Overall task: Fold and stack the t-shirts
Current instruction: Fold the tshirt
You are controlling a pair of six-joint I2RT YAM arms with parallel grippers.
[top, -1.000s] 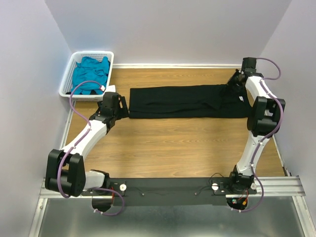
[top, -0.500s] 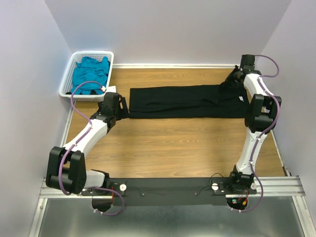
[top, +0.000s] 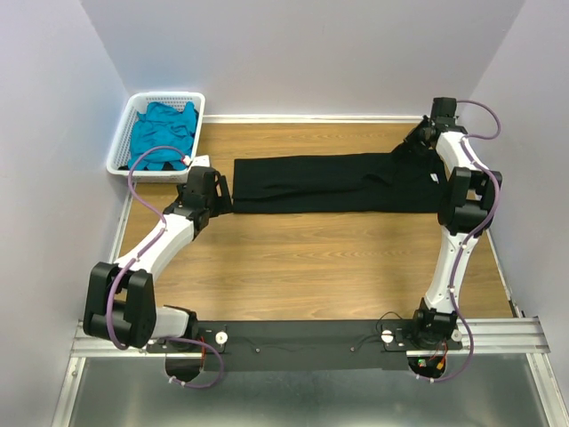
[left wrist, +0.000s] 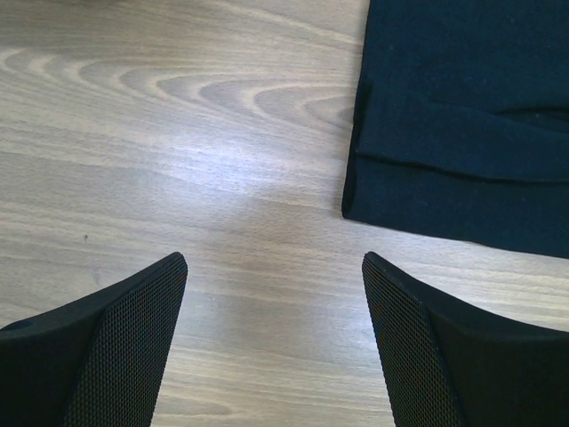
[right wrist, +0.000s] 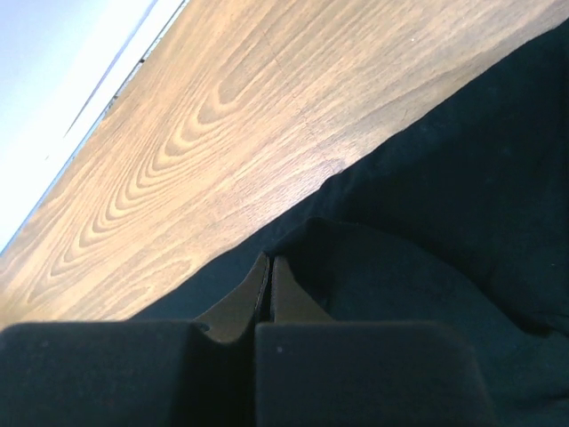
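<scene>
The black t-shirt lies on the wooden table as a long folded strip running left to right. Its right end rises in a small peak to my right gripper, which is shut on a pinch of that cloth; the right wrist view shows the closed gripper with black fabric gathered at its tips. My left gripper is open just off the strip's left end. In the left wrist view the gripper has only bare wood between its fingers, and the shirt's corner lies ahead to the right. The teal t-shirt lies crumpled in the basket.
A white slotted basket stands at the back left corner, close behind the left gripper. Walls close the table at the left, back and right. A small white label shows on the shirt's right end. Bare wood stretches between shirt and arm bases.
My right arm has drawn slightly back and inward, carrying the pinched right end of the black t-shirt toward the back wall. The left arm has not moved.
</scene>
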